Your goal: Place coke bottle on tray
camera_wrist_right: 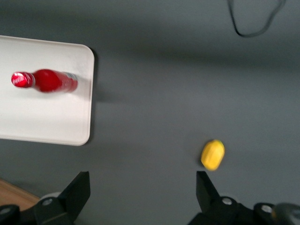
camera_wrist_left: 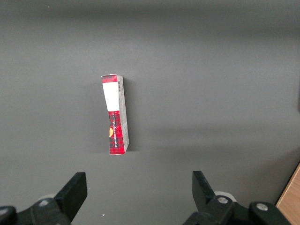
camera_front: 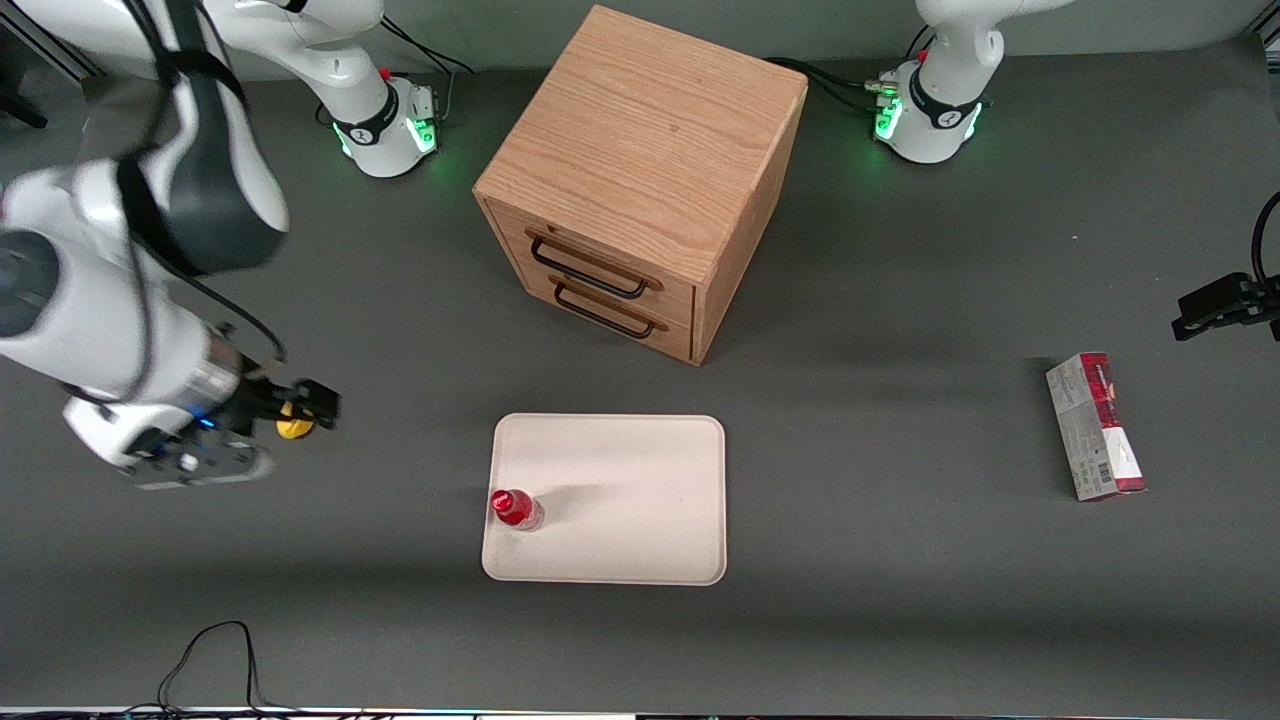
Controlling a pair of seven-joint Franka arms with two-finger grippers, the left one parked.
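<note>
The coke bottle (camera_front: 516, 509) stands upright on the cream-white tray (camera_front: 620, 480), near the tray's edge toward the working arm's end and close to its front rim. In the right wrist view the bottle (camera_wrist_right: 47, 80) shows with its red cap and label on the tray (camera_wrist_right: 51, 117). My gripper (camera_front: 318, 405) hangs above the bare table, well off the tray toward the working arm's end. It is open and empty (camera_wrist_right: 140, 192), its fingers (camera_wrist_right: 79, 187) wide apart.
A small yellow object (camera_front: 292, 428) lies on the table below the gripper, also in the wrist view (camera_wrist_right: 213, 154). A wooden two-drawer cabinet (camera_front: 640, 180) stands farther from the camera than the tray. A red-and-grey carton (camera_front: 1095, 427) lies toward the parked arm's end.
</note>
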